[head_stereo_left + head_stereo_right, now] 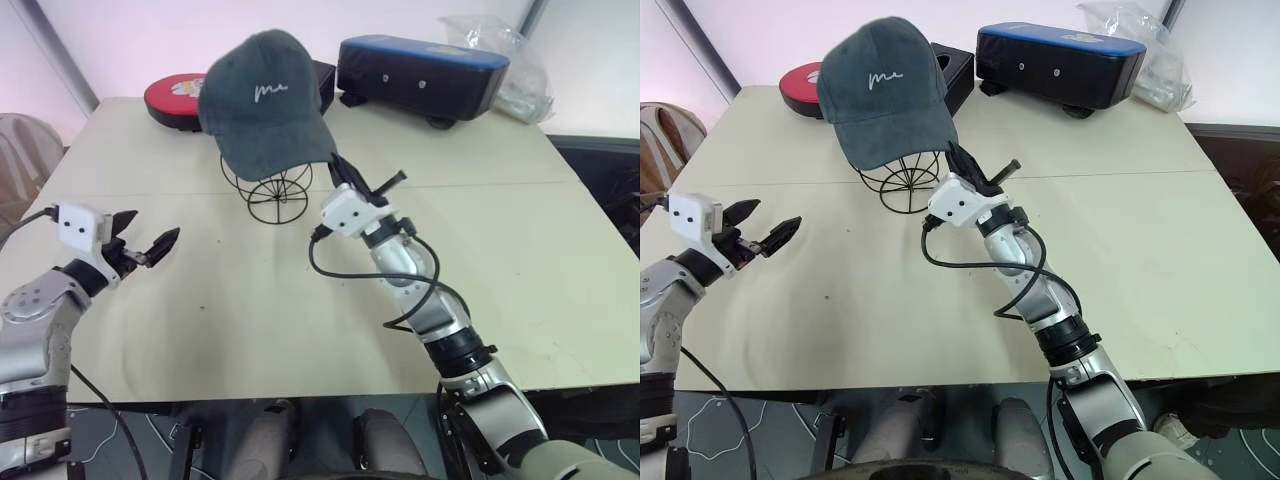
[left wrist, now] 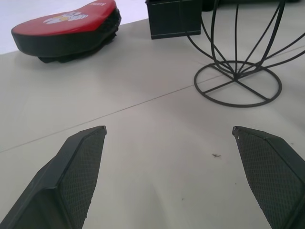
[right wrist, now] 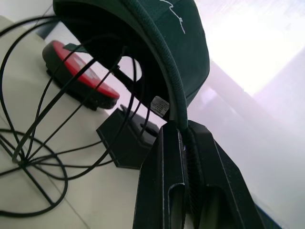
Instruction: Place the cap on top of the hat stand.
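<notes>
The cap (image 1: 265, 105) is held in the air above the wire hat stand (image 1: 278, 192) at the table's (image 1: 520, 240) far middle, its lower edge pinched between the right gripper (image 3: 185, 138) fingers (pressed together on fabric). The left gripper (image 1: 150, 240) hangs spread wide, well apart.

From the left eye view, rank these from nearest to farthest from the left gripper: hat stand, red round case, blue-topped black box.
1. Hat stand, toward the table's middle, off the left gripper's inner side.
2. Red round case, at the far edge, behind the cap.
3. Blue-topped black box, at the far right corner.
</notes>
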Robot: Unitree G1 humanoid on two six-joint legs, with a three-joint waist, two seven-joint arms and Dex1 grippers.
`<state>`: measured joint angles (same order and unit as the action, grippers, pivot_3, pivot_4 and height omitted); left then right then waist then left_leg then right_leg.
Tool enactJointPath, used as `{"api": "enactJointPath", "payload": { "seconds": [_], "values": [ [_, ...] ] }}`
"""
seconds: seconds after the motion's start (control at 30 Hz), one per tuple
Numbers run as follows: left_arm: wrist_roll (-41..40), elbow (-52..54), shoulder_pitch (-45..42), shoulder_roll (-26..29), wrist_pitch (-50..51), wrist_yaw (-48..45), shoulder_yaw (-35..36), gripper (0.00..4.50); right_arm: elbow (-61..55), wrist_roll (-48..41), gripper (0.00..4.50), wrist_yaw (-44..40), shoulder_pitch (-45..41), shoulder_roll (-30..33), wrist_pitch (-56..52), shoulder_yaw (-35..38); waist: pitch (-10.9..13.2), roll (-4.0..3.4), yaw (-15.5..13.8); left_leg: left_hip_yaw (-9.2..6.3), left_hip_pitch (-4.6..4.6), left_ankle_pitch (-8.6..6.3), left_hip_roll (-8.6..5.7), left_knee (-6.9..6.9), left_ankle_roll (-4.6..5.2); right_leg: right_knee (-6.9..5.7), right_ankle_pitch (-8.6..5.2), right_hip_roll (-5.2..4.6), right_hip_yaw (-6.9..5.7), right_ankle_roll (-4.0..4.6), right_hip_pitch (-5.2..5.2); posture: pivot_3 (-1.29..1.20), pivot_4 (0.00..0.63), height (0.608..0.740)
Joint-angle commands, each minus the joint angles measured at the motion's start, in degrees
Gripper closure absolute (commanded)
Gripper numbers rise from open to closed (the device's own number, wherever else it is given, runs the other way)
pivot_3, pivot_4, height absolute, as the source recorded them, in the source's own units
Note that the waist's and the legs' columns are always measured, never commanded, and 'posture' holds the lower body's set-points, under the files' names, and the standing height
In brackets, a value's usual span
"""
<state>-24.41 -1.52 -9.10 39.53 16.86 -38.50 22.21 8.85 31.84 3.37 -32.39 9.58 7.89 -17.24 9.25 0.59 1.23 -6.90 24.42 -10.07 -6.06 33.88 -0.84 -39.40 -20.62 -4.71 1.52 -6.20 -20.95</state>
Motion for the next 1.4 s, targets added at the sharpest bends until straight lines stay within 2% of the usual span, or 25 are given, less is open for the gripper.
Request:
{"api": "enactJointPath", "payload": {
  "seconds": [0.03, 0.4, 0.63, 1.0, 1.2, 1.4],
  "values": [
    [-0.51, 2.44, 0.21, 1.83, -0.07, -0.01, 2.52, 0.0, 0.99, 2.41, 4.46, 4.31, -2.63, -2.41, 0.06, -0.68, 0.0, 0.0, 0.01, 0.0, 0.0, 0.02, 0.0, 0.0, -0.03, 0.0, 0.0, 0.0, 0.0, 0.0, 0.0, 0.0, 0.15, 0.74],
    [-0.68, 2.8, 0.14, 3.0, 1.14, -1.06, 2.73, 0.0, -2.28, 8.1, 4.46, 6.48, 1.32, -3.78, 2.15, -6.35, 0.0, 0.0, 0.01, -0.01, 0.0, 0.13, 0.0, -0.04, -0.22, -0.01, 0.0, 0.01, 0.01, 0.0, -0.02, 0.0, 0.15, 0.74],
    [-0.57, 2.85, 0.19, 2.97, 1.57, -1.49, 2.58, 0.0, -5.15, 10.9, 4.46, 6.37, 5.51, -0.39, 4.06, -7.8, 0.0, 0.0, 0.01, -0.01, 0.0, 0.13, 0.0, -0.07, -0.22, 0.0, 0.0, 0.02, 0.01, 0.01, -0.04, 0.0, 0.15, 0.74],
    [-0.63, 3.15, 0.66, 3.03, 1.78, -1.63, 2.85, 0.0, -4.49, 14.3, 4.46, 8.12, 6.68, -1.7, 1.46, -8.5, -0.01, 0.01, 1.21, -0.06, -0.01, 0.14, 0.03, -0.15, -0.24, -0.05, 0.01, 0.05, 0.03, 0.04, -0.07, 0.0, 0.15, 0.74],
    [-0.59, 3.26, 0.85, 3.26, 1.87, -1.69, 3.05, 0.0, -3.35, 14.7, 4.46, 8.39, 5.73, -4.0, -0.75, -8.81, -0.01, 0.01, 1.26, -0.07, -0.01, 0.15, 0.03, -0.19, -0.26, -0.05, 0.0, 0.05, 0.03, 0.04, -0.09, 0.0, 0.15, 0.74],
    [-0.68, 3.12, 0.81, 3.44, 1.78, -1.77, 3.05, 0.0, -3.46, 11.28, 4.46, 5.53, 5.78, -5.2, -0.13, -8.59, -0.01, 0.02, 1.27, -0.08, -0.01, 0.16, 0.02, -0.2, -0.27, -0.05, 0.01, 0.05, 0.03, 0.04, -0.09, 0.0, 0.15, 0.74]
  ]
}}
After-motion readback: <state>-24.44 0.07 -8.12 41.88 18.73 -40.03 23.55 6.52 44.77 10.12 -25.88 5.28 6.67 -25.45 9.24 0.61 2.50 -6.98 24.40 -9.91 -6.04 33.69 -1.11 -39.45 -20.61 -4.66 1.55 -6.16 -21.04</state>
